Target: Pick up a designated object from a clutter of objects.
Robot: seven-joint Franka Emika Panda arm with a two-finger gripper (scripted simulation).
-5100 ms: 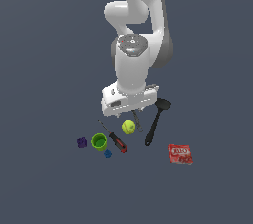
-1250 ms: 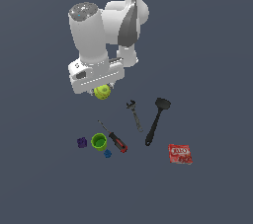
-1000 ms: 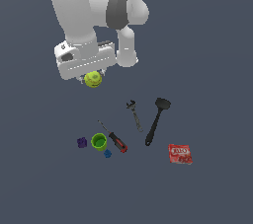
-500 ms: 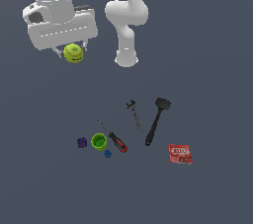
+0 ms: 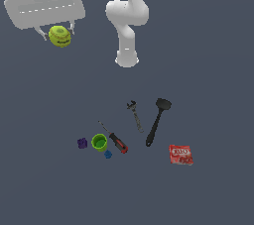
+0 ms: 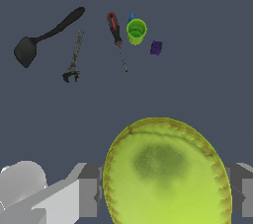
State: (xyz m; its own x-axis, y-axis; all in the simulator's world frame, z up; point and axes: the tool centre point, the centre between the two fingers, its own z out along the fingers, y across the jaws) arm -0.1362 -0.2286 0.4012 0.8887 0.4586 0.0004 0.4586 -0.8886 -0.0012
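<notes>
Tennis ball (image 5: 59, 36), yellow-green with a faint seam, is pinched between the 2 fingers of the gripper (image 5: 57, 34), high above the grey floor (image 5: 208, 70) toward the exterior view's left. Well below it lies the clutter: a bright green cup (image 5: 99, 142) upright, with a purple block (image 5: 82, 143) just beside it, a blue block (image 5: 107, 154) near its base, and a red-black screwdriver (image 5: 116, 141) alongside. A grey wrench (image 5: 135, 115), black spatula (image 5: 157, 121) and red packet (image 5: 181, 154) lie farther toward the exterior view's right.

White rounded arm (image 5: 127, 16), boxy white head, grey fingers (image 6: 89, 196)
</notes>
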